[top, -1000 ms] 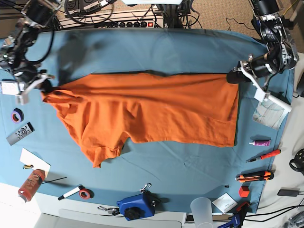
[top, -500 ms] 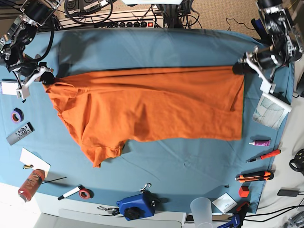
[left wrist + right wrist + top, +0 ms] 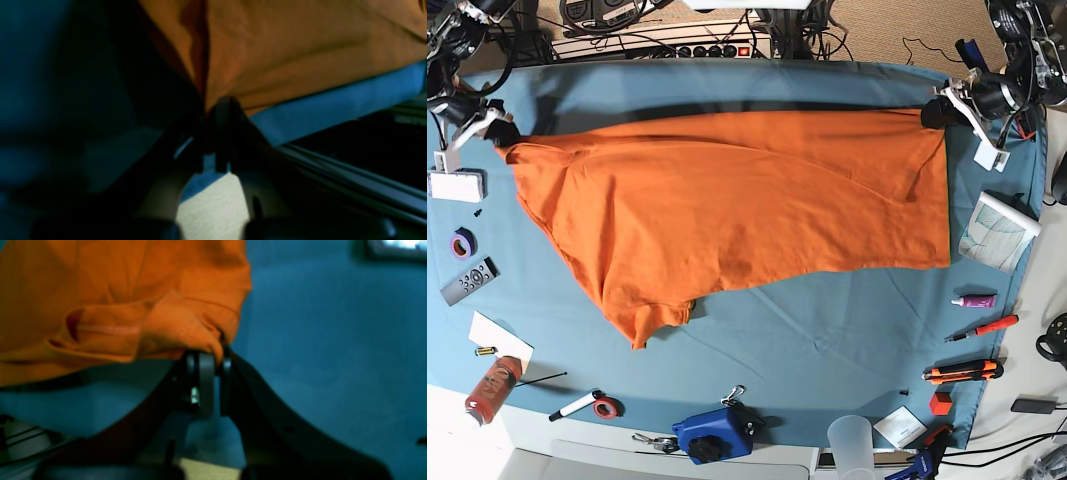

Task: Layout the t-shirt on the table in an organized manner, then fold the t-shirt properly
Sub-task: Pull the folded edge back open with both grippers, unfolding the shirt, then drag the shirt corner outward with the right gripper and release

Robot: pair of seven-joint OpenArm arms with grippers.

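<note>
the t-shirt [image 3: 727,210] is spread across the upper middle of the base view, stretched between two grippers over the table [image 3: 827,340]. its top edge runs almost straight from the upper left to the upper right of the frame, while the lower part sags toward the lower left, where a sleeve hangs down in a point

the left gripper [image 3: 935,113] is seen at the upper right of the base view, clamped on the right-hand corner of the t-shirt. in the left wrist view the dark jaws are pressed together, with a fold of orange cloth pinched at their tips [image 3: 213,103] and the blue table cover visible behind

the right gripper [image 3: 502,133] is placed at the upper left of the base view, clamped on the other corner. in the right wrist view its jaws are closed on a bunched bit of hem [image 3: 213,355], and the rest of the cloth fills the upper left of that frame

around the edges of the table small things are scattered: a remote [image 3: 469,281] and a roll of tape [image 3: 463,241] at the left, a blue tool [image 3: 715,435] at the bottom, a clear cup [image 3: 852,440] beside it, and a notebook [image 3: 997,232] at the right
</note>
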